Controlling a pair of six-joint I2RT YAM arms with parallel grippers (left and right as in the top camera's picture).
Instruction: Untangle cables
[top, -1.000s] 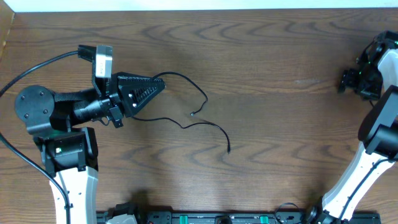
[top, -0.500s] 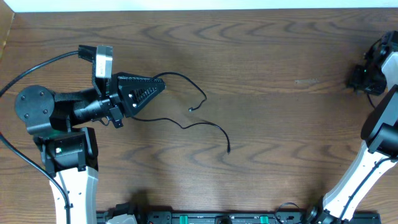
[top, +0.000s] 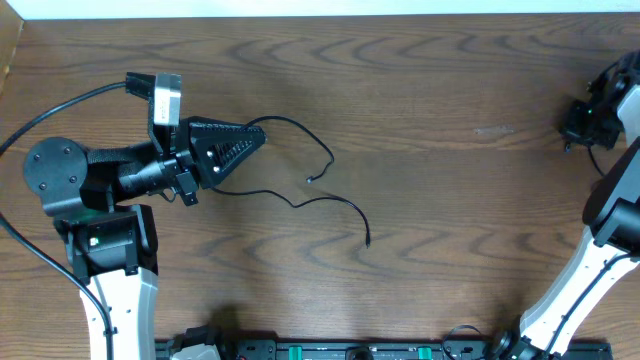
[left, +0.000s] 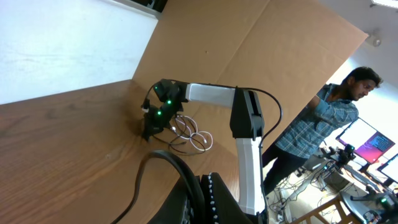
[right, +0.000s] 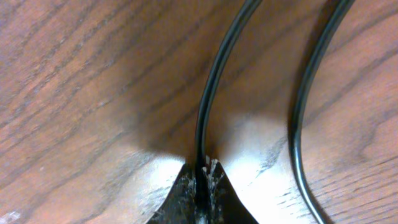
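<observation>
My right gripper (right: 200, 186) is clenched on a smooth, round black cord (right: 214, 81) that runs toward twelve o'clock over the grainy brown table (right: 74, 93). A second cord (right: 297, 124) curves at two o'clock. My left gripper (top: 260, 134), ribbed and wedge-shaped, pinches a thin wavy cord (top: 329, 153) that trails toward four o'clock. White coils (left: 200, 140) lie farthest off, beside my right arm.

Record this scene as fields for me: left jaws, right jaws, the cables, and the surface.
left gripper: jaws shut on long black cable, which trails over the table
right gripper: jaws shut on second black cable
third black cable: lies free beside the right gripper
table: dark wood
</observation>
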